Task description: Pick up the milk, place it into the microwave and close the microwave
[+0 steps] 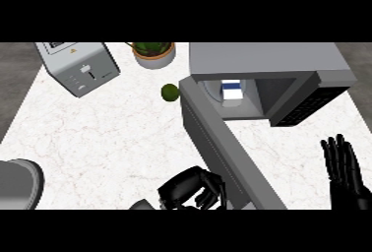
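Note:
The white and blue milk carton (232,92) stands inside the grey microwave (269,61), seen through its open front. The microwave door (225,147) swings out toward me, running from the oven down to the lower edge. My left hand (193,191) sits at the bottom centre, fingers curled, right against the outer face of the door near its free end; it holds nothing that I can see. Low on the right, beyond the door, my right hand (345,170) rests open with fingers straight and pointing up.
A grey toaster (78,66) stands at the back left of the white marble counter (109,138). A potted plant (153,53) is behind the microwave's left corner, and a green avocado (170,92) lies beside the door hinge. A grey round object (18,184) sits at the left edge.

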Motion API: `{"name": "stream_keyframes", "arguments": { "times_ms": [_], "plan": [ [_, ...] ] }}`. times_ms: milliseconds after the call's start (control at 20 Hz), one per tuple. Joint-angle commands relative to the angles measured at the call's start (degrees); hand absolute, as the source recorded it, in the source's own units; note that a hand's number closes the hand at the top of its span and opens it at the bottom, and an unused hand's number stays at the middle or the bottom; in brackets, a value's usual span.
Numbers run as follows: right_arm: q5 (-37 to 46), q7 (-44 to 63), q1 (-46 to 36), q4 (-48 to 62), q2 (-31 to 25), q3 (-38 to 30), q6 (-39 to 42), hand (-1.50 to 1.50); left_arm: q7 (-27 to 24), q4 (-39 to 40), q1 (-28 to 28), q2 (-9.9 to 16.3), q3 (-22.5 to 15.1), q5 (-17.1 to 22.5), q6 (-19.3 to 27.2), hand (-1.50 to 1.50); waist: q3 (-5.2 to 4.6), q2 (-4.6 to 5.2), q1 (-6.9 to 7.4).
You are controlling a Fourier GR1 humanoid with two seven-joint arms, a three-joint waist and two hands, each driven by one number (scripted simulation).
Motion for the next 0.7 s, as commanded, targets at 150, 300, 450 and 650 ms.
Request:
{"name": "stream_keyframes", "arguments": {
  "times_ms": [150,300,450,650],
  "plan": [
    [-6.39,3.61,2.57,-7.17,-1.51,0.15,5.37,-1.50,2.65,6.15,-9.85,-0.32,-15.87,14.11,21.58,1.50,-0.05,0.42,-1.72],
    [-7.74,3.51,2.91,-8.41,-3.51,-0.64,7.64,-1.50,1.44,4.77,-12.77,-0.31,-17.76,19.55,28.36,1.50,-0.07,0.53,-2.69],
    [-11.37,6.81,0.50,-10.25,-5.33,-2.27,8.99,-1.50,-1.03,7.87,-16.08,-0.29,-17.02,24.30,30.79,1.50,-0.13,0.91,-3.59],
    [-13.47,8.35,1.20,-14.21,-7.80,-0.68,12.93,-1.50,-4.20,6.70,-17.19,-0.29,-18.97,27.39,36.60,1.50,-0.24,1.01,-5.54]
  ]
}}
